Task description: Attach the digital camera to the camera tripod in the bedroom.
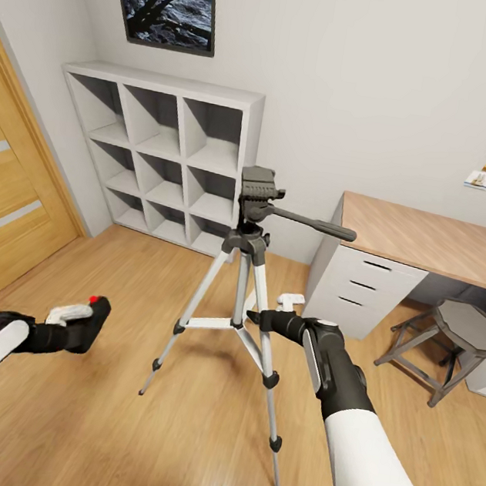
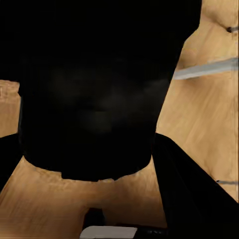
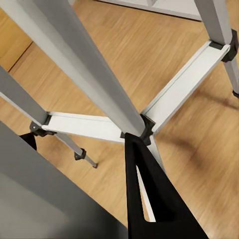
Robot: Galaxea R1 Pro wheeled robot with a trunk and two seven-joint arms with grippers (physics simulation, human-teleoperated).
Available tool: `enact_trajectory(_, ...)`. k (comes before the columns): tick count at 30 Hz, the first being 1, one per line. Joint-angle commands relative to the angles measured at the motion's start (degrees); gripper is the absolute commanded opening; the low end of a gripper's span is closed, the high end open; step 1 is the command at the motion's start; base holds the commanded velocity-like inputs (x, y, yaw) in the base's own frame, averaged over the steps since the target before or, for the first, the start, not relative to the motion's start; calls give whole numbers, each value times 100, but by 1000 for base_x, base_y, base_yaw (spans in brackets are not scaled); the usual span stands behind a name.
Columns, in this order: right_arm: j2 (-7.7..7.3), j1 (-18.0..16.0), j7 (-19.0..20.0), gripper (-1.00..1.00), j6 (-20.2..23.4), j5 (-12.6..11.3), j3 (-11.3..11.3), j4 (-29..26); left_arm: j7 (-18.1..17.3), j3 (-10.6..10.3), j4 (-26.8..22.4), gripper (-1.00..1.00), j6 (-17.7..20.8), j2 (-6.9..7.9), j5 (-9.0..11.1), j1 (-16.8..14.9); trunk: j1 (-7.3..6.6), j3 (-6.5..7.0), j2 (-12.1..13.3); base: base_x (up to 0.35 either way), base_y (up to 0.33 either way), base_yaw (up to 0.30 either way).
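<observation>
The digital camera [image 1: 89,321] is sitting in the left hand [image 1: 79,326], low and off to the left of the camera tripod [image 1: 244,274], so the pickup is done and the mounting is what remains. In the head view the left hand's fingers are pinching the small black body, with its red button showing on top; in the left wrist view the dark bulk of the digital camera [image 2: 94,99] is blocking most of the frame, so the exact contact of the fingers on it is hard to make out. The tripod is standing upright on the bedroom's wood floor [image 1: 91,423], in front of the grey cube shelves [image 1: 163,153], its dark head [image 1: 257,187] bare and its pan handle [image 1: 308,223] pointing toward the tabletop [image 1: 430,240]. The camera is well below that head and well apart from it, so it appears it needs lifting and bringing across before it can be seated. The right hand [image 1: 259,319] is reaching in among the tripod's legs at the level of the centre brace; the right wrist view shows one black finger [image 3: 149,199] just beside the brace hub [image 3: 144,130]. Whether this hand is spread or pressed around a leg I cannot tell, since the legs are overlapping it in the head view and the second finger is cut off.
</observation>
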Motion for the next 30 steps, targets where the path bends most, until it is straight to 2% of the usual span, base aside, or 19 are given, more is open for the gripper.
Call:
enact_trajectory(1,5,-4,41,-100,16,84,-14,3,115,21,46,-100,226,-69,53,-410,3,-12,-10,0,0,0)
enact_trajectory(2,5,-4,40,-100,15,80,-10,11,153,45,186,-100,369,-189,52,-826,3,-12,-10,0,0,0)
enact_trajectory(3,5,-4,39,-100,18,71,-7,17,187,63,556,-100,495,-434,27,-1463,3,-12,-10,0,0,0)
enact_trajectory(4,5,-4,39,-100,19,69,-6,18,194,66,711,-100,521,-525,4,-1680,3,-12,-10,0,0,0)
enact_trajectory(5,5,-4,42,-100,20,66,-5,20,205,71,1039,-100,564,-715,-69,-2126,3,-12,-10,0,0,0)
enact_trajectory(6,5,-4,46,-100,20,68,-8,20,211,77,1508,-100,618,-1016,-250,-2814,3,-12,-10,0,0,0)
enact_trajectory(7,5,-4,62,-100,21,39,-11,22,201,79,2076,-100,670,-1588,-641,-3882,3,-12,-10,0,0,0)
enact_trajectory(8,5,-4,67,-100,18,38,-12,23,195,79,2326,-100,702,-2068,-895,-4606,3,-12,-10,0,0,0)
enact_trajectory(10,5,-4,68,-100,15,42,-9,30,188,79,2435,-100,793,-2472,-1040,-5294,3,-12,-10,0,0,0)
enact_trajectory(11,5,-4,67,-100,14,42,-10,32,184,81,2445,-100,833,-2555,-1060,-5462,3,-12,-10,0,0,0)
enact_trajectory(12,5,-4,68,-100,14,43,-9,35,176,84,2456,-100,900,-2703,-1061,-5793,3,-12,-10,0,0,0)
enact_trajectory(13,5,-4,67,-100,13,43,-10,38,168,85,2465,-100,924,-2768,-1057,-5956,3,-12,-10,0,0,0)
enact_trajectory(14,5,-4,70,-100,13,46,-11,42,153,86,2483,-100,959,-2890,-1048,-6261,3,-12,-10,0,0,0)
enact_trajectory(15,5,-4,70,-100,13,45,-9,48,133,88,2549,-100,1006,-3206,-1031,-6837,3,-12,-10,0,0,0)
enact_trajectory(19,5,-4,73,-100,13,44,-12,51,129,100,2561,-100,1018,-3352,-1037,-7042,3,-12,-10,0,0,0)
enact_trajectory(30,5,-4,73,-100,29,42,-12,51,207,221,2460,-100,1013,-3365,-1089,-7073,3,-12,-10,0,0,0)
